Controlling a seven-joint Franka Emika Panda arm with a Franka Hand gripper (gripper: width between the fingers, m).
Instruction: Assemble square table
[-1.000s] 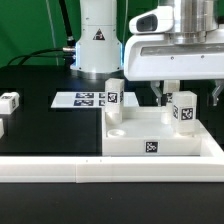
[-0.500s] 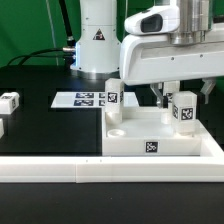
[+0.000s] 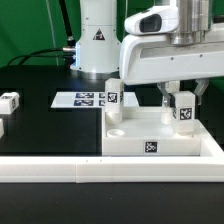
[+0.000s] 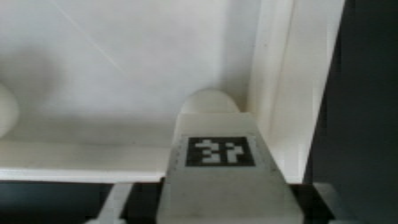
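The white square table slab point(image 3: 132, 136) lies against the front rail, its tag facing the camera. One white tagged leg point(image 3: 113, 92) stands upright in the far corner socket on the exterior view's left. A second leg point(image 3: 184, 110) stands upright at the far corner on the exterior view's right. My gripper point(image 3: 184, 99) is over that second leg, with a finger pressed against each side of it. In the wrist view the leg point(image 4: 222, 150) fills the space between my gripper's point(image 4: 222, 203) dark fingers, above the slab point(image 4: 107, 70). The near left socket is empty.
Two loose white legs point(image 3: 10, 100) point(image 3: 1, 126) lie on the black board at the exterior view's left. The marker board point(image 3: 84, 99) lies behind the slab. The long white rail point(image 3: 60, 170) runs along the front. The robot base point(image 3: 97, 40) stands at the back.
The fingers stood wide apart on either side of the right leg a second ago. They have since closed in against its sides. The leg and slab have not moved.
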